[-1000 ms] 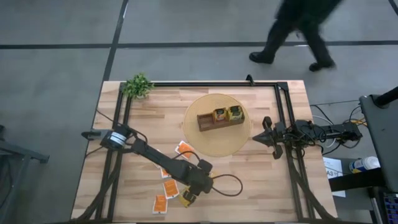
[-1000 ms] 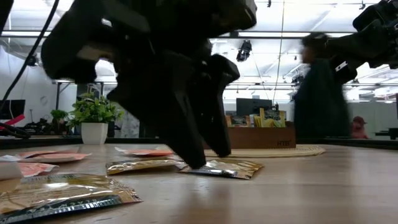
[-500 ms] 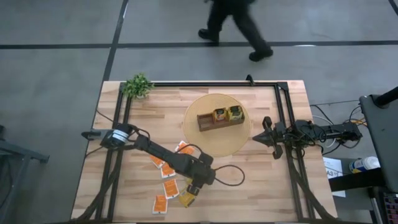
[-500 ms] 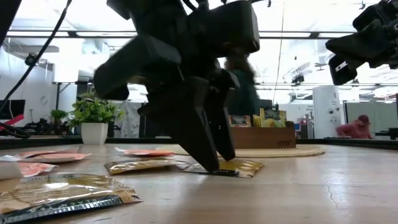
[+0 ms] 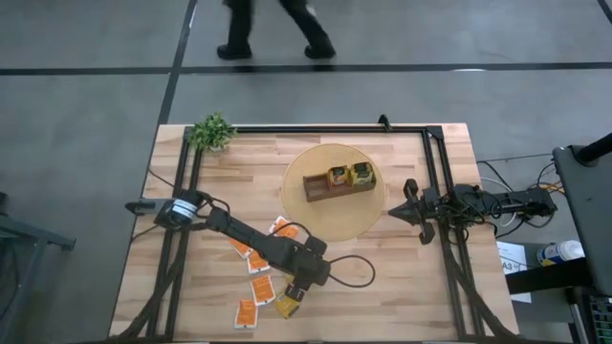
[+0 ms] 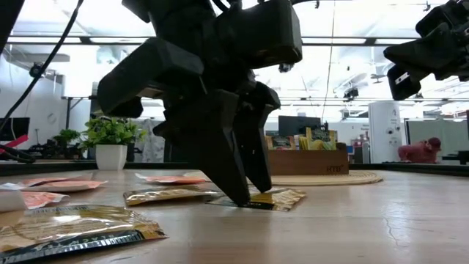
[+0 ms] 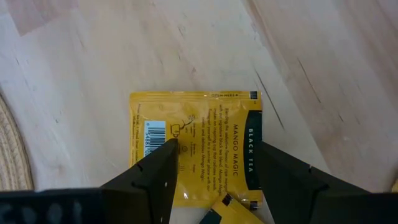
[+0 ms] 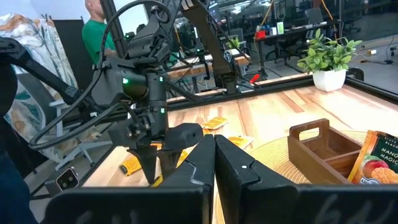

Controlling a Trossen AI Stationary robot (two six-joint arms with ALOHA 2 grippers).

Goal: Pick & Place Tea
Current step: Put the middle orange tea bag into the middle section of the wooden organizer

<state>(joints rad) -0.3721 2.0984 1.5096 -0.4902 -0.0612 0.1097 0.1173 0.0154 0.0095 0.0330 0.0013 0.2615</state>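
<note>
**High view: left gripper down on a yellow tea sachet**

High view: the left gripper (image 5: 294, 292) reaches to the near side of the table (image 5: 411, 296). It is right over a yellow tea sachet (image 5: 286, 306). Orange-and-white sachets (image 5: 259, 288) lie flat just beside it. The wooden box (image 5: 338, 182) sits on a round mat (image 5: 330, 222), well apart from the gripper. Two of its parts hold packets. The right gripper (image 5: 409, 209) waits by the right side of the mat.

Low view: the left gripper (image 6: 245, 192) points down, and its fingertips (image 6: 236, 196) touch the yellow sachet (image 6: 278, 199). The sachet lies flat on the table. Another sachet (image 6: 168, 194) lies just beside it.

Left wrist view: the two dark fingers (image 7: 163, 163) stand apart, less wide than the sachet. One finger is over the left part and one at the right edge of the yellow sachet (image 7: 208, 134). It is not lifted. The sachet is nearly square. Its dark label strip runs along one edge, and its words run in line with the fingers.

Right wrist view: the right gripper (image 8: 214, 163) has its fingers pressed together and holds nothing. It points across the table at the left arm (image 8: 146, 87).
</note>
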